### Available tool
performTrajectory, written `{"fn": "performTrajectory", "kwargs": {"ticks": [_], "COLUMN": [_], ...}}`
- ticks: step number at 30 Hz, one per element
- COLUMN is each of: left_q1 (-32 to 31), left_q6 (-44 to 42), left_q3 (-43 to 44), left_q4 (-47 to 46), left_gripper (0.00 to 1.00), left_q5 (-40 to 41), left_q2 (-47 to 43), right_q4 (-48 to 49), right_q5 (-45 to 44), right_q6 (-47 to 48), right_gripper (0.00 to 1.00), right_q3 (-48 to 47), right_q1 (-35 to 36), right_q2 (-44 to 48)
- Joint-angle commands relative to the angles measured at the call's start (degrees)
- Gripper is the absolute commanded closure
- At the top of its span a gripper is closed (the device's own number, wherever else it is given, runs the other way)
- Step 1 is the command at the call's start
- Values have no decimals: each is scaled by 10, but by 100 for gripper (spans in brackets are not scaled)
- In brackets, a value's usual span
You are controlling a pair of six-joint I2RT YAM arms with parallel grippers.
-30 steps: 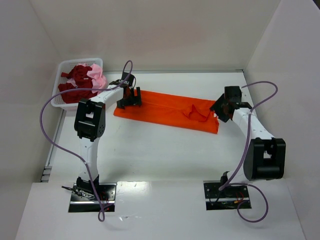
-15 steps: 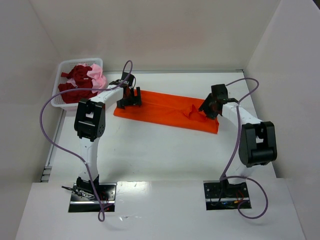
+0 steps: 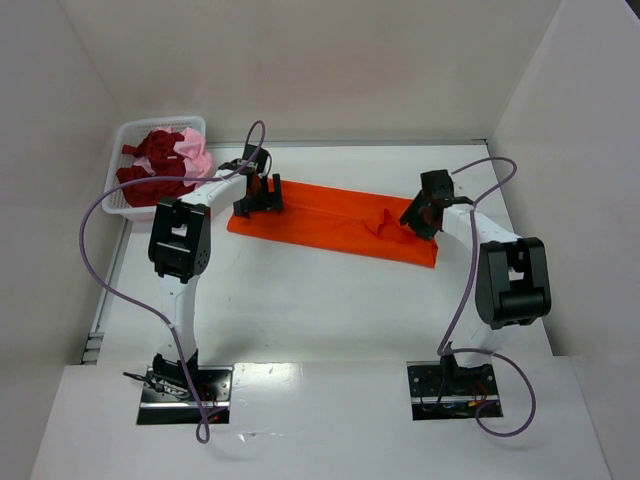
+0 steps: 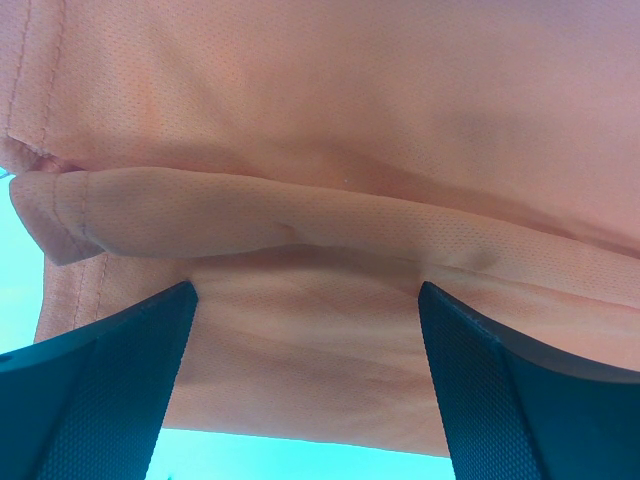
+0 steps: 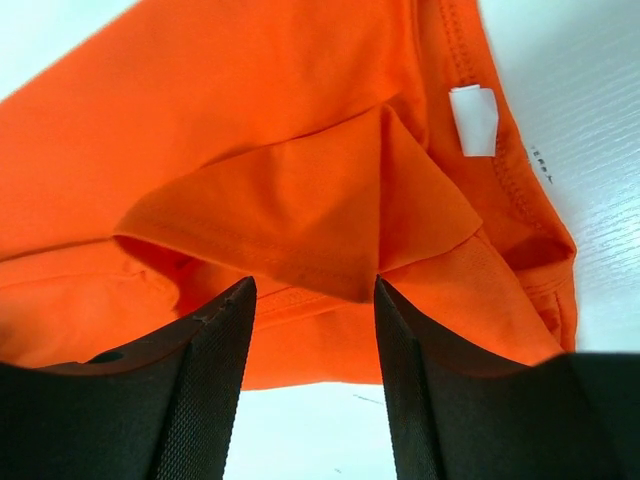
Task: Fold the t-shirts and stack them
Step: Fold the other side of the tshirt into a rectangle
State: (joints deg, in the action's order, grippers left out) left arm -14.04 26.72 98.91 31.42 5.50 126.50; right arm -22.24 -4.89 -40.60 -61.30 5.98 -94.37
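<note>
A: From above first. Count of cloth out on the table (image 3: 320,300)?

B: Just one: the orange t-shirt (image 3: 330,222), stretched as a long strip across the far half. Probably laid flat that way for further folding. Everything else heaped in the one white basket (image 3: 125,135) at the far left corner: dark red cloth (image 3: 150,165) and a single patch of pale pink cloth (image 3: 197,157). Impossible to tell how many shirts there.

A: And pincers?

B: Two, one per arm. Left gripper (image 3: 257,195) down at the strip's left end, right gripper (image 3: 425,215) at its right end. Presumably posted one to each end so as to lift both together.

A: Now the left wrist view.

B: Spread as wide as possible, holding nothing. Straddling one rolled hem (image 4: 250,215) of the orange cloth, apparently lined up to pinch that edge. Hard to say whether touching the fabric yet.

A: Right wrist view?

B: About half spread, standing either side of one triangular flap (image 5: 330,200) raised out of the shirt, close to the collar with its single white label (image 5: 473,120). Not clamped: gap visible beside the flap's tip. Looks placed there because a raised fold offers something to grab. Shirt already folded lengthwise by the look of it, nothing stacked.
</note>
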Motion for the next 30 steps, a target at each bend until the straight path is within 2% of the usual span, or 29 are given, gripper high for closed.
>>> {"fn": "performTrajectory", "kwargs": {"ticks": [1, 4, 5, 9, 13, 24, 30], "left_q1": [8, 8, 8, 8, 8, 8, 8], "left_q6": [-12, -12, -12, -12, -12, -12, -12], "left_q3": [-15, -15, -15, -15, -15, -15, -15], "left_q4": [-4, -4, -4, -4, -4, -4, -4], "left_gripper": [0, 0, 0, 0, 0, 0, 0], "left_q5": [-13, -13, -13, -13, -13, -13, -13], "left_q2": [28, 28, 28, 33, 33, 33, 33], "right_q4": [19, 25, 26, 32, 32, 26, 62], "right_q5": [-20, -20, -20, -25, -38, -49, -49], "right_q6": [9, 9, 9, 9, 9, 9, 3], "right_gripper": [44, 47, 51, 73, 82, 82, 81], "right_q3": [9, 9, 9, 4, -10, -68, -68], "right_q1": [-1, -1, -1, -1, -1, -13, -25], "right_q2": [-22, -37, -37, -44, -44, -42, -62]}}
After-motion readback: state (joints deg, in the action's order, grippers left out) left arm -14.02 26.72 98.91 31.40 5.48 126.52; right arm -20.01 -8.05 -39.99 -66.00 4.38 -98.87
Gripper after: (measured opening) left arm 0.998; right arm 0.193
